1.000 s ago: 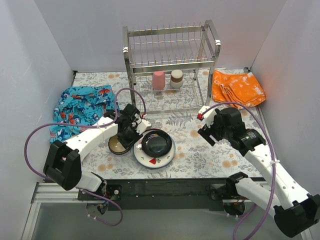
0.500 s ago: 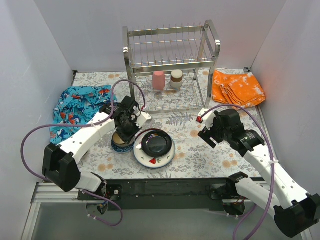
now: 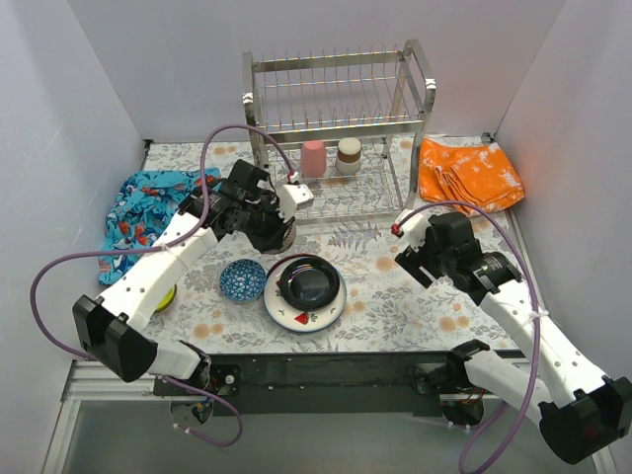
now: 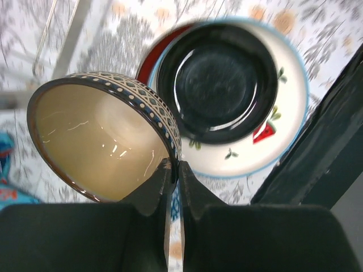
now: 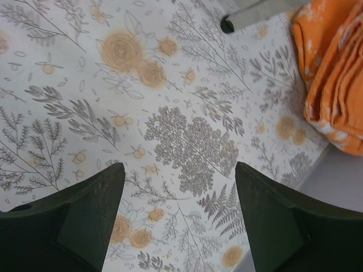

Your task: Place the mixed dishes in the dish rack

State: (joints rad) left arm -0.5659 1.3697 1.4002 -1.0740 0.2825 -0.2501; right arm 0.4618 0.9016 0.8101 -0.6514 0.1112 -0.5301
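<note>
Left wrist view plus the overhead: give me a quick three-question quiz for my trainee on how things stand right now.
1. True or false: the left pincer is shut on the rim of the tan bowl.
2. What lies on the white blue-rimmed plate? A the black plate; B a fork; C nothing.
3. What is the right pincer holding?

Key: 1 true; 2 A; 3 nothing, it is open.

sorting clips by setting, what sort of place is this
Probably a robot lab cell staged like a kitchen counter: plain white walls box in a floral-covered table, a chrome dish rack stands at the back, and two robot arms are bolted to the near edge.
</note>
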